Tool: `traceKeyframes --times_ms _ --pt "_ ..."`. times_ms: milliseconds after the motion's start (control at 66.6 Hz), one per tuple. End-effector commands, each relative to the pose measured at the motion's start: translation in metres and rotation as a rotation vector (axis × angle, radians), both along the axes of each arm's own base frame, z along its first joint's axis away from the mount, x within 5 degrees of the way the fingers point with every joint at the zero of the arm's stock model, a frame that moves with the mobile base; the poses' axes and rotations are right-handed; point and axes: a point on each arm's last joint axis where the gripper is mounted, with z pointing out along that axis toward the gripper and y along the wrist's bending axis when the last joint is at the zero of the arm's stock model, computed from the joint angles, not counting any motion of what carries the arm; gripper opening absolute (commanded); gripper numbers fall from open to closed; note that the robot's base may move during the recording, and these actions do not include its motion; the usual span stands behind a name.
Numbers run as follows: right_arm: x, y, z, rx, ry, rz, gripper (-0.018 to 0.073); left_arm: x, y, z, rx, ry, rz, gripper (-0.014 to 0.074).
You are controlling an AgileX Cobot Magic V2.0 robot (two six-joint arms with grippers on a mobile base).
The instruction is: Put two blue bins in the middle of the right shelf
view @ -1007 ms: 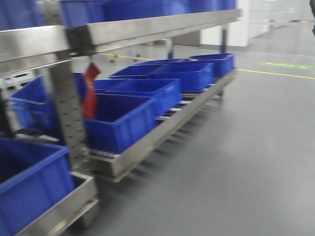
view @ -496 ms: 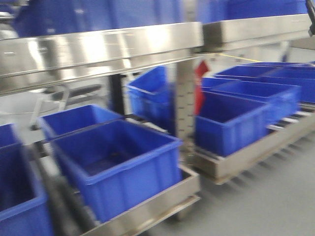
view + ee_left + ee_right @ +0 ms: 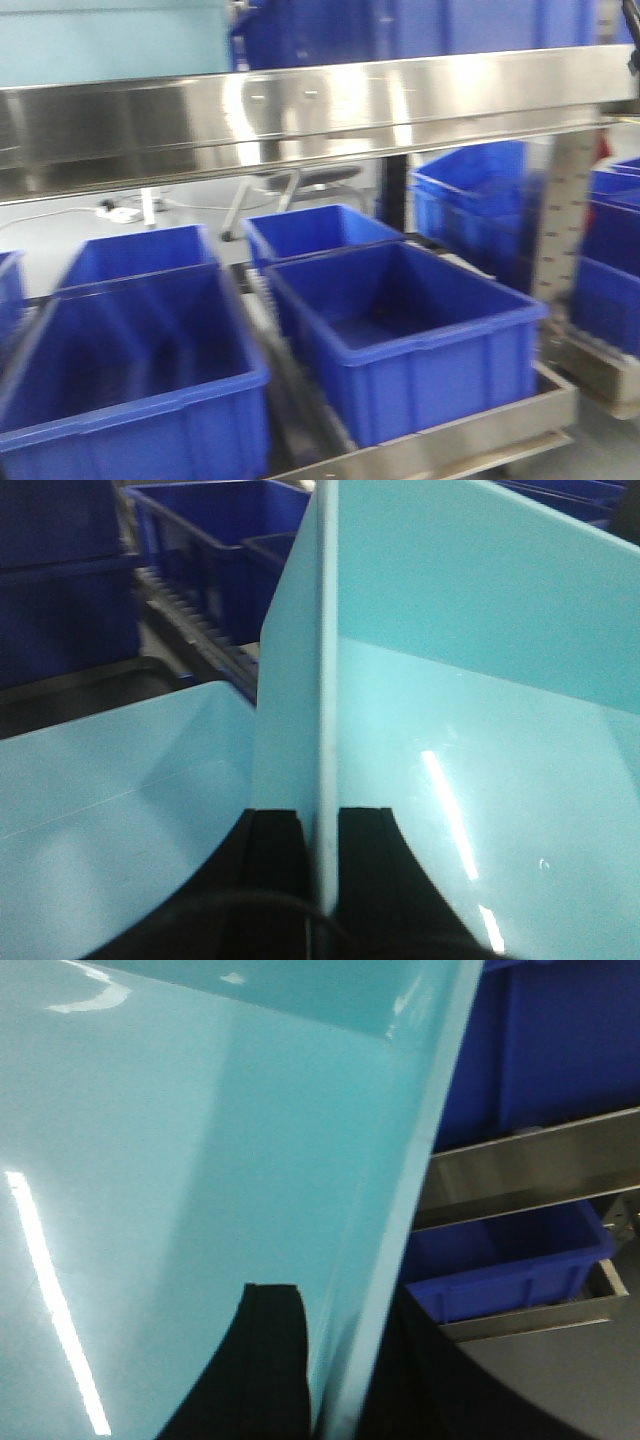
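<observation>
While left gripper (image 3: 320,825) clamps wall of pale blue bin (image 3: 450,680), right gripper (image 3: 335,1360) clamps another wall. I see bin held before steel shelf (image 3: 300,110), dark blue bins (image 3: 400,330) on lower tier, grey floor (image 3: 560,1400) below.

Background, soft with blur: a stool base (image 3: 295,185) with splayed metal legs stands on pale grey floor (image 3: 40,228). Near it lies a white plug block (image 3: 122,213), with its thin cable trailing left.
</observation>
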Motion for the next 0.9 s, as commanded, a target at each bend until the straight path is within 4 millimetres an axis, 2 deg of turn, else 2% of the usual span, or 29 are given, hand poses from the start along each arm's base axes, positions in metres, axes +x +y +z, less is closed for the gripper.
traceKeyframes --times_ms 0,887 --pt "-0.0012 -0.0044 0.0051 -0.028 -0.038 0.002 -0.0154 -0.0075 0.0014 0.0175 -0.074 -0.103 0.001 -0.0111" --pt "-0.0012 -0.0044 0.0051 -0.028 -0.038 0.002 -0.0154 -0.0075 0.0014 0.0175 -0.074 -0.103 0.001 -0.0111"
